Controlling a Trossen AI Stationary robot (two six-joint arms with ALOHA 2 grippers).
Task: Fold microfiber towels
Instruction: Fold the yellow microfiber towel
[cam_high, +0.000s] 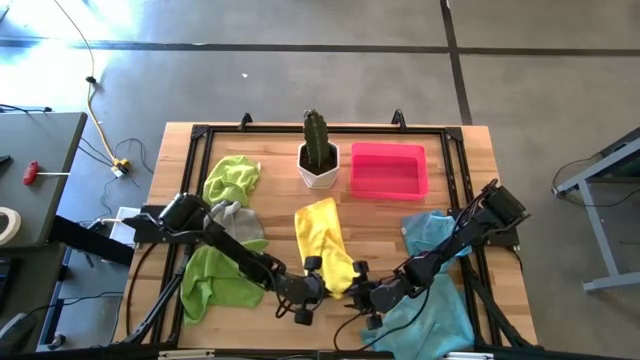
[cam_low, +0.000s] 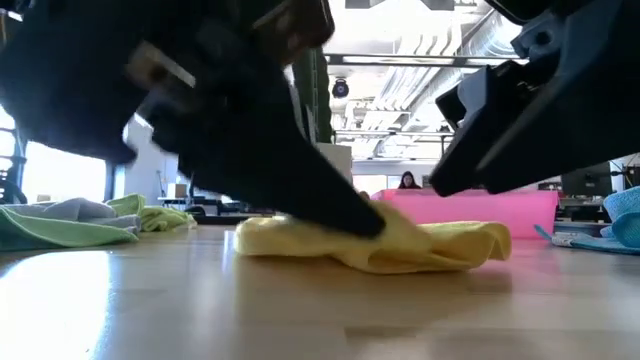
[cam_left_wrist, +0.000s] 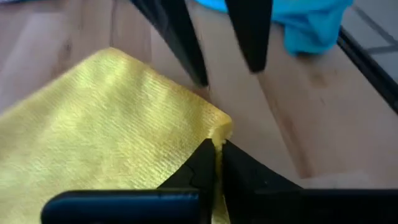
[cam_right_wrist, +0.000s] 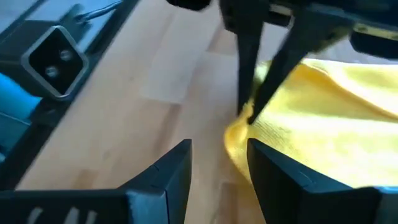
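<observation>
The left pincer (cam_left_wrist: 216, 163) was clenched on the near corner of the soft, thin yellow microfiber towel (cam_high: 325, 245) — limp cloth on the wooden counter (cam_high: 270, 190), likely best gripped at corners — while the right pincer (cam_right_wrist: 219, 163) stood released just beside that corner.

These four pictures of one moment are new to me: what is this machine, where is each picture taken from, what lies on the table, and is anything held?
Two dark robot arms work at a wooden table. One picture looks straight down, one level across the tabletop, and one comes from each wrist. On the table lie green towels, a grey towel, a yellow towel, blue towels, a potted cactus and a pink tray. The left tool is shut on the yellow towel's corner. The right tool is open beside that corner, holding nothing.
</observation>
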